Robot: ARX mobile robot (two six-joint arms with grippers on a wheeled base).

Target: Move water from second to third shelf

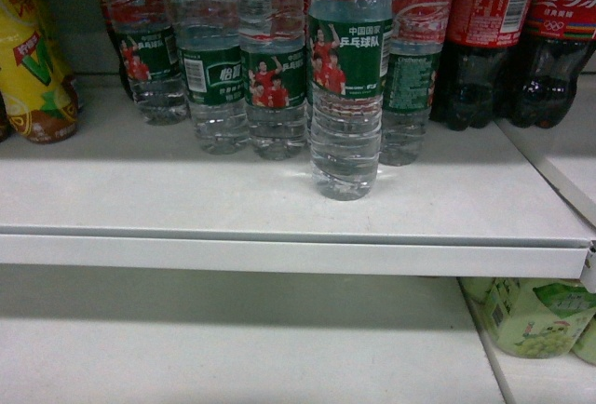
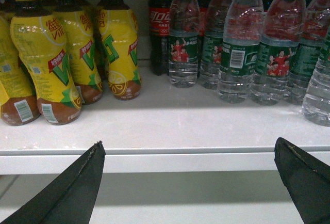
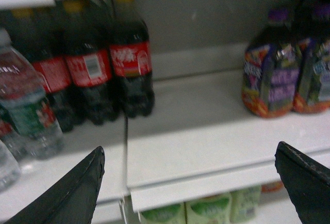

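- Nothing moved yet, by the looks of it: water bottle [image 1: 345,78] standing upright near the front of the white shelf board [image 1: 279,201], a step nearer than its neighbours.
- Row of matching green-label water bottles [image 1: 216,55] just behind it, touching or close to touching each other.
- Dark cola bottles [image 1: 521,36] to the far right on the same board, yellow tea bottles [image 2: 46,59] off to the left.
- Lower shelf board [image 1: 233,348] below, bare at its left and middle, with pale green drink packs [image 1: 531,316] tucked at its right.
- Can't tell from these views which board counts as second and which as third; best guess is the lower one as the target.
- Left hand [image 2: 193,182] released, black fingers spread wide, parked in front of the shelf lip and holding nothing.
- Right hand [image 3: 193,182] also released and empty, aimed further right at the cola and some purple-label bottles [image 3: 270,77]; that view pretty blurry.
- Neither hand showing in the head view, so both well short of the bottle.
- Still to do, basically everything: reach in, close on the front bottle, lift clear of the row, set down on the other board.
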